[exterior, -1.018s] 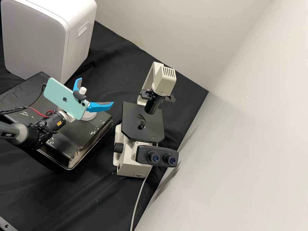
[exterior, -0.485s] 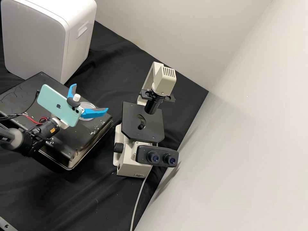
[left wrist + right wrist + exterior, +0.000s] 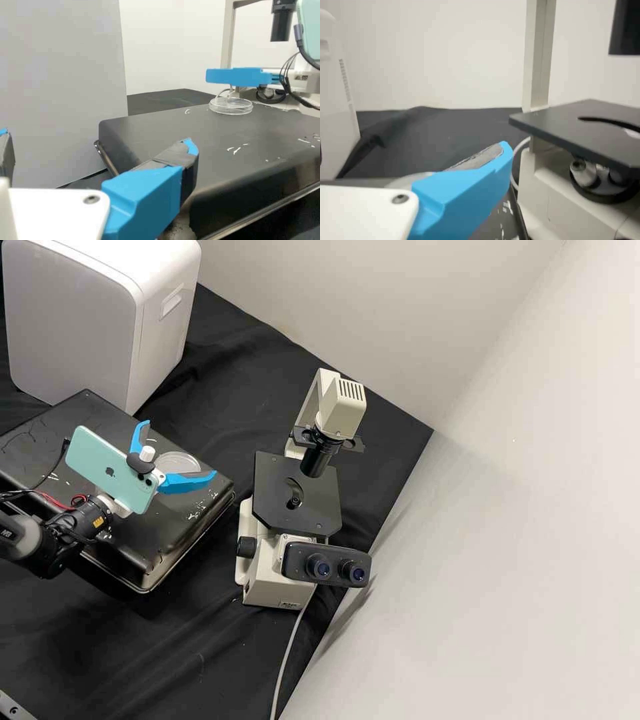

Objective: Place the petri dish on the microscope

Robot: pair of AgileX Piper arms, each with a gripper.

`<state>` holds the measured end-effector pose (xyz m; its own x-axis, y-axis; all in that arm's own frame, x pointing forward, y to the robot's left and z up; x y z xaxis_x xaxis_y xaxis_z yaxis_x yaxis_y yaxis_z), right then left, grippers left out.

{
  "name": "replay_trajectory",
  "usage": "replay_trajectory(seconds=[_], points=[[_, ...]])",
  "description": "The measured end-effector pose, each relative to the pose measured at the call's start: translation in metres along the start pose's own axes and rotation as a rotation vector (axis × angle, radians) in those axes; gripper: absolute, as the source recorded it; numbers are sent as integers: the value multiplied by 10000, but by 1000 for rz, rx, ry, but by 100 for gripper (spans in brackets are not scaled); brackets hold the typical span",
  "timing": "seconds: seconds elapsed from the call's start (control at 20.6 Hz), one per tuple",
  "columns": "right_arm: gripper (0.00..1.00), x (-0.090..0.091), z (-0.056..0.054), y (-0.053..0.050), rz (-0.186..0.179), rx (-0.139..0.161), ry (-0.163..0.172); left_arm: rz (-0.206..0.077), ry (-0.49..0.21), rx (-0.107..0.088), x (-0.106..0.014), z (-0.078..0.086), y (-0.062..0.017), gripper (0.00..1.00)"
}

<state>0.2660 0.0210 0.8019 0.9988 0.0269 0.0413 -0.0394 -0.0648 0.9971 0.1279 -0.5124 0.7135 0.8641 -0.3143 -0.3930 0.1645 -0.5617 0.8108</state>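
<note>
The clear petri dish [image 3: 175, 463] lies on top of a black box [image 3: 143, 543], left of the microscope [image 3: 300, 533]. Its black stage [image 3: 299, 492] is bare. My right gripper [image 3: 180, 448] comes in from the left and is open, one blue finger on each side of the dish and slightly above it. The right wrist view has one of its fingers [image 3: 470, 175] with the stage [image 3: 580, 127] just beyond. My left gripper [image 3: 95, 142] is open and holds nothing, low beside the box. From there the dish [image 3: 230, 105] sits far off under the right arm's blue finger [image 3: 240, 76].
A large white appliance [image 3: 100, 313] stands at the back left, close behind the black box. A pale wall runs along the bench's right side. A grey cable [image 3: 287, 653] trails from the microscope toward the front edge.
The right arm has drawn back to the left and a little lower, with its gripper still open. More of the dish shows now; the dish and microscope have not moved.
</note>
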Motion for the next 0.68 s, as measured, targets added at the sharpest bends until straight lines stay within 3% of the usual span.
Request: replay_trajectory(seconds=[0.24, 0.68], points=[[100, -42, 109, -90, -37, -2, -47, -2, 1, 2, 2, 0, -6, 100], [100, -42, 198, -176, -63, 1, -87, -2, 1, 2, 2, 0, -6, 100]])
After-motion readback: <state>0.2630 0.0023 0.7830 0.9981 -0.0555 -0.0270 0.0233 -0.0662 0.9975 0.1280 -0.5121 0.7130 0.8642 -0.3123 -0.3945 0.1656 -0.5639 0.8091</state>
